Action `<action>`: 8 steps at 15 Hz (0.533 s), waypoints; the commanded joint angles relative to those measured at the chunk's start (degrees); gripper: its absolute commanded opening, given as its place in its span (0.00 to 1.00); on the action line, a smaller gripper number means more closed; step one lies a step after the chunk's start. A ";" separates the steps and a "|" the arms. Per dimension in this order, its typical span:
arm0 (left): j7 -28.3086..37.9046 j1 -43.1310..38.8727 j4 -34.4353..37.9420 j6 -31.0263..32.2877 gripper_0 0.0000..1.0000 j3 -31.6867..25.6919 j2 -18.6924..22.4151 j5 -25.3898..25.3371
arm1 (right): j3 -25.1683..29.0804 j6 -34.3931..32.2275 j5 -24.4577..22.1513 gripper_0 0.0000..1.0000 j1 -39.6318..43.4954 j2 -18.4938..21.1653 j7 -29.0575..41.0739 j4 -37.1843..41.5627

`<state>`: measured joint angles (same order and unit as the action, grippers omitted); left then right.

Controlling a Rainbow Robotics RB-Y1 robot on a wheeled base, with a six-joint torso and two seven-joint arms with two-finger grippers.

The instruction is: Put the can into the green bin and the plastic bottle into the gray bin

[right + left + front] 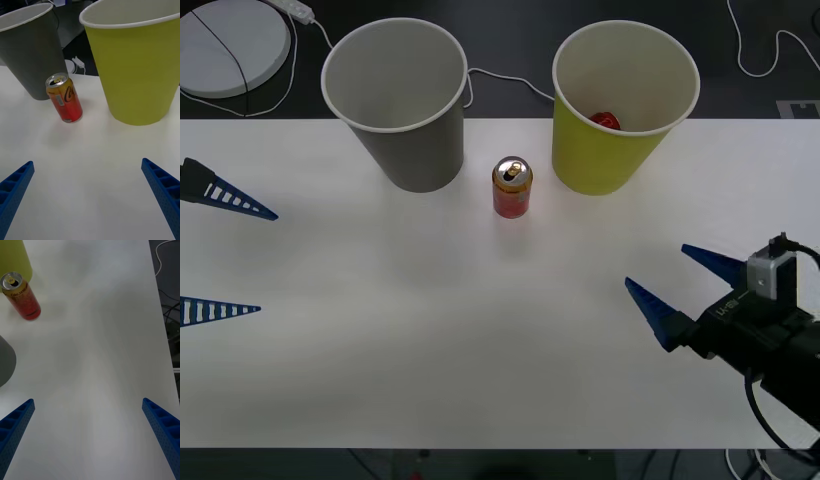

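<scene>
The red-orange can (pixel 512 187) (pixel 64 98) (pixel 20 296) stands upright on the white table, between the gray bin (pixel 395 100) (pixel 32 48) and the green bin (pixel 625 105) (pixel 137 63). Something red (pixel 605 121) lies inside the green bin. My right gripper (pixel 655 265) (pixel 88 162) is open well above the table at the front right, facing the can and the green bin from a distance. My left gripper (pixel 268 262) (pixel 88 400) is open at the table's left edge, far from the can. The plastic bottle is out of view.
The white table (pixel 430 330) has bare surface between both grippers and the bins. Behind its far edge lie a round white device (pixel 230 45) and white cables (pixel 500 78) on the dark floor.
</scene>
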<state>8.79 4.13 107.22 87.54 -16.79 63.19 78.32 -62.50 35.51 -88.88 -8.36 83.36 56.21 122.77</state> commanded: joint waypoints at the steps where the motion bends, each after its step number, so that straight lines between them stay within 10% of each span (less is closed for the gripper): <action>1: 0.00 0.00 0.00 0.00 1.00 0.00 0.00 -0.01 | -15.99 8.08 -0.33 1.00 -13.70 -4.96 0.31 -6.93; 8: 0.00 0.00 0.00 0.00 1.00 0.00 0.00 -0.01 | -28.12 14.59 -0.50 1.00 -24.86 -15.78 1.19 -19.50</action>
<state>8.79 4.13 107.22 87.54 -16.79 63.19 78.32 -89.60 49.38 -89.36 -32.30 68.62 57.24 104.57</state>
